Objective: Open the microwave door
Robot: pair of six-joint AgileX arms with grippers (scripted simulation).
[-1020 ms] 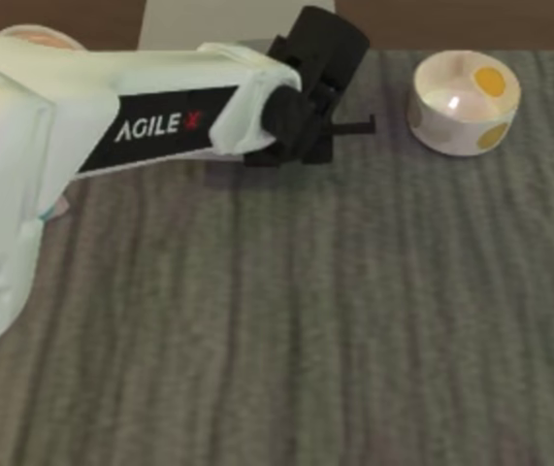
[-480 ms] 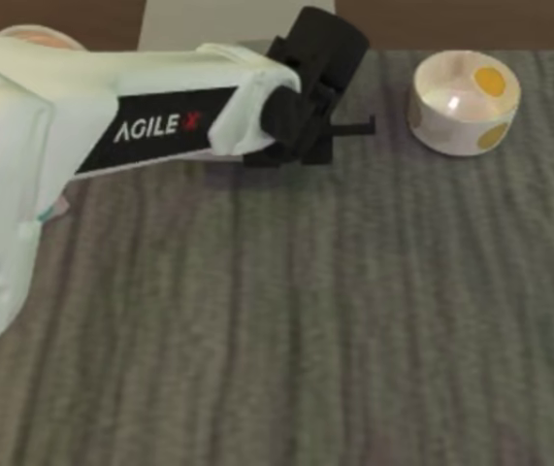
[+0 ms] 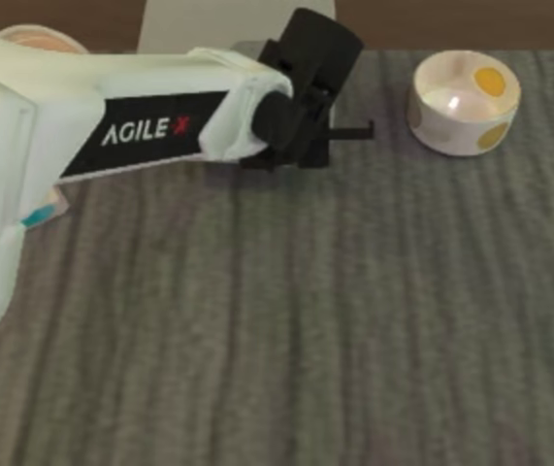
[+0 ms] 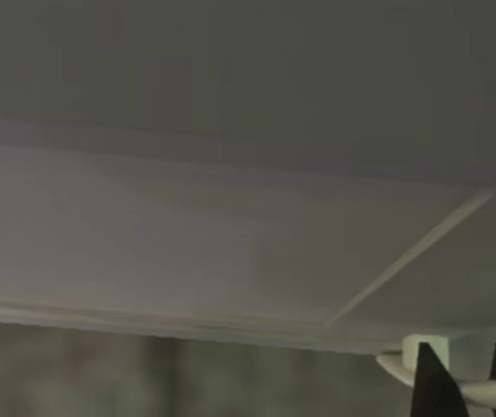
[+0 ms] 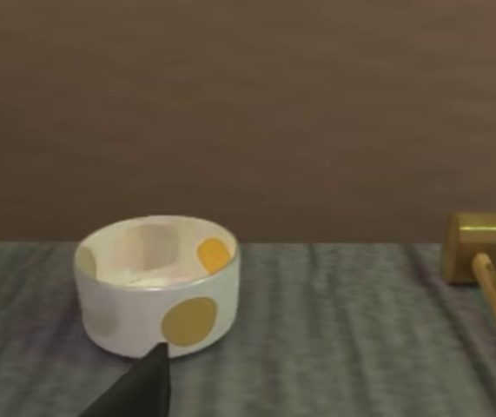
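The left gripper (image 3: 349,131) is reaching up to the microwave (image 3: 209,21) at the table's (image 3: 306,320) far edge; its dark fingertips (image 4: 434,387) are straddling a pale handle (image 4: 404,369) under the microwave door (image 4: 230,252), though how tightly is unclear. A spotted bowl (image 3: 464,100) is sitting well to the right. The right arm is idling off right.

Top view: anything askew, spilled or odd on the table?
Nothing stands out. The white bowl with yellow dots sits upright on the table at far right, nothing spilled. The left claw is up against the microwave at the far edge. A mallet shows only in the right wrist view.
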